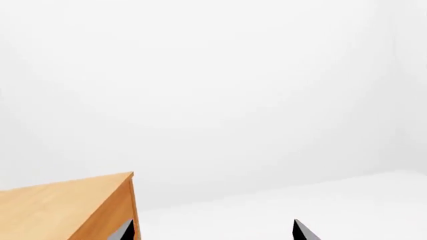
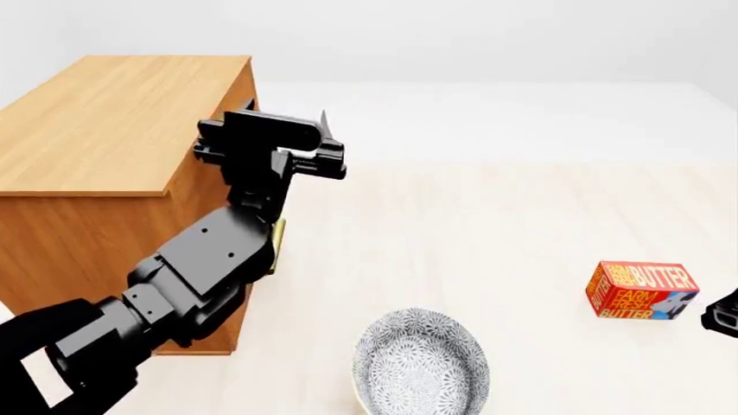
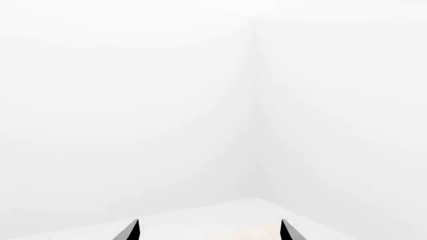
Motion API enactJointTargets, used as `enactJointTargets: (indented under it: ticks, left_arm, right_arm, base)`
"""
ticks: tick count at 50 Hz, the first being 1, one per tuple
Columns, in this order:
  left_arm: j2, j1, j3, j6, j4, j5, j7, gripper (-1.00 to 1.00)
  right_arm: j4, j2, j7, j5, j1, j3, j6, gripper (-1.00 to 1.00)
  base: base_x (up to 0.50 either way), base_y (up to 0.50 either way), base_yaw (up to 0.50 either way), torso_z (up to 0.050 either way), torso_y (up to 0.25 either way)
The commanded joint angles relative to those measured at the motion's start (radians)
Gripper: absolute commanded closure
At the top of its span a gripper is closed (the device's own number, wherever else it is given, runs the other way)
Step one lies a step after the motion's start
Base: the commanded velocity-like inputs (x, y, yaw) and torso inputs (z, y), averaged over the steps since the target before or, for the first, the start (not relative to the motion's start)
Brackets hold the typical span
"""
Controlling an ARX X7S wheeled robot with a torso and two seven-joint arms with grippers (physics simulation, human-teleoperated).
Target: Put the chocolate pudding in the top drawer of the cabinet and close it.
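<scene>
Nearest to the robot, a patterned bowl (image 2: 420, 363) is sitting on the worktop (image 2: 496, 233), and to the right of it the red chocolate pudding box (image 2: 642, 290) is lying close to the right hand (image 2: 721, 316), of which only a dark corner is showing at the edge of the head view. In the right wrist view its two fingertips (image 3: 130, 231) are standing well apart with nothing between them, so this hand is open and holding nothing.

Further away, the left hand (image 2: 302, 143) is hanging raised beside the front of the wooden cabinet (image 2: 116, 130), near its top edge. Its fingertips (image 1: 303, 232) are also spread wide in the left wrist view, gripping nothing.

The chocolate pudding is showing in the head view (on the worktop, not in a hand). The cabinet front is facing sideways and the left arm is covering it, so I cannot tell whether the top drawer is open or shut. This scene is fitting one stage: the pudding is still waiting on the worktop, not yet lying inside the drawer.
</scene>
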State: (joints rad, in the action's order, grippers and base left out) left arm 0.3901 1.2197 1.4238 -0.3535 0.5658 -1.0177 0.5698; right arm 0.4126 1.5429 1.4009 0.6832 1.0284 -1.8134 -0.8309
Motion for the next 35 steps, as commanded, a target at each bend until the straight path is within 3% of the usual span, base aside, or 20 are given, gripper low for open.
enactJointTargets:
  ticks: [1, 10, 23, 35]
  left_arm:
    - [0.072, -0.004, -0.038, -0.011, -0.063, 0.003, 0.038, -1.0]
    - [0.178, -0.015, -0.004, -0.019, -0.364, 0.03, 0.047, -1.0]
    - [0.417, -0.03, 0.025, -0.091, -0.912, 0.041, 0.001, -1.0]
    - [0.576, -0.073, -0.01, -0.164, -1.077, 0.195, 0.093, -1.0]
  right_arm:
    - [-0.002, -0.003, -0.001, 0.002, -0.003, 0.003, 0.001, -1.0]
    - [-0.006, -0.03, 0.003, 0.014, 0.004, 0.013, 0.028, -1.0]
    - [-0.008, -0.038, 0.002, 0.011, 0.002, 0.017, 0.027, -1.0]
    - [0.016, -0.029, 0.004, -0.016, 0.0, 0.021, 0.03, -1.0]
  base:
    - [0.0, 0.0, 0.0, 0.0, 0.0]
    - [0.0, 0.0, 0.0, 0.0, 0.001]
    - [0.0, 0.0, 0.0, 0.0, 0.0]
    - [0.0, 0.0, 0.0, 0.0, 0.0]
